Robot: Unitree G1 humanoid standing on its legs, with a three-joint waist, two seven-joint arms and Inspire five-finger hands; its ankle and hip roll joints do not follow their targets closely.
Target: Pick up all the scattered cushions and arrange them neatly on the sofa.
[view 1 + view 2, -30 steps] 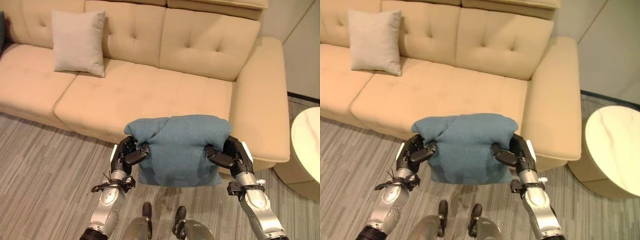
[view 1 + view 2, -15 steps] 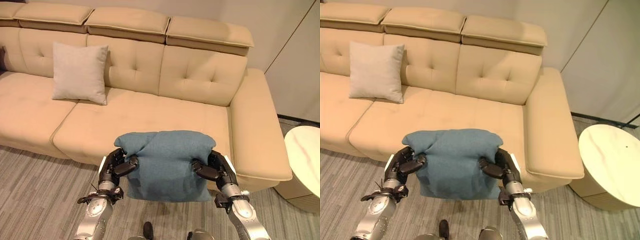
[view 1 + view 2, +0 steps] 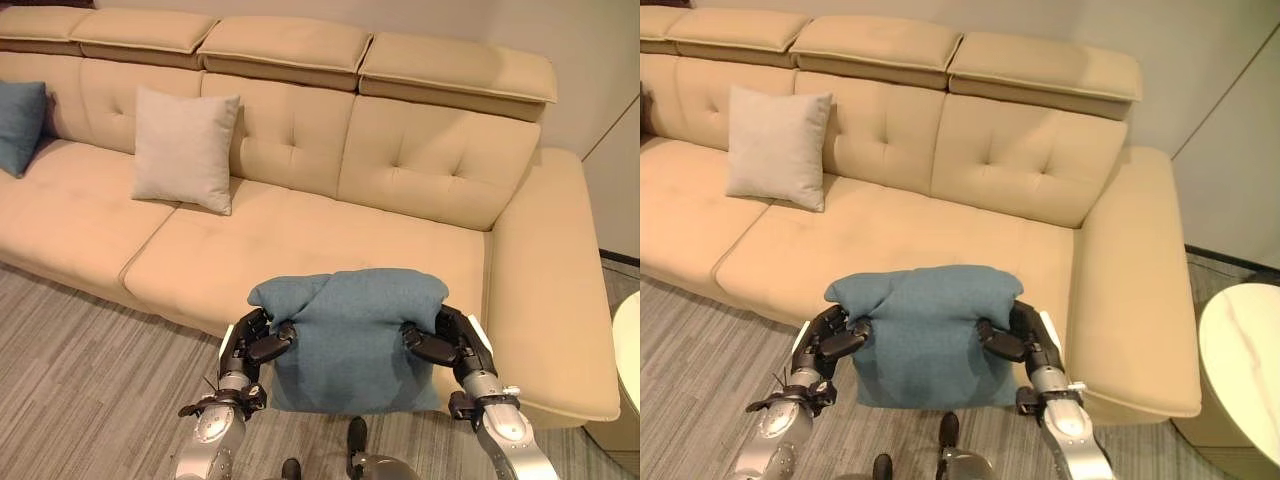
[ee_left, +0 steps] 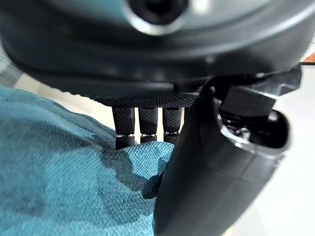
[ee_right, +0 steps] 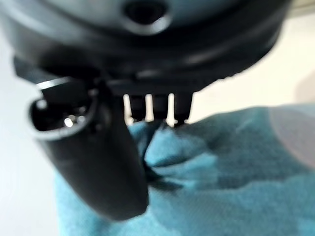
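Note:
A blue cushion hangs in the air in front of the beige sofa, just before its right seat. My left hand pinches the cushion's left edge and my right hand pinches its right edge. Both wrist views show the thumb and fingers closed on blue cloth. A light grey cushion leans upright against the sofa back. Another blue cushion stands at the sofa's far left.
A round pale side table stands right of the sofa's arm. Grey striped carpet covers the floor in front. The right end of the sofa's seat is bare.
The camera has turned left and tilted up, bringing the far-left blue cushion into view. Both hands keep their hold on the blue cushion, which stays before the sofa's front edge.

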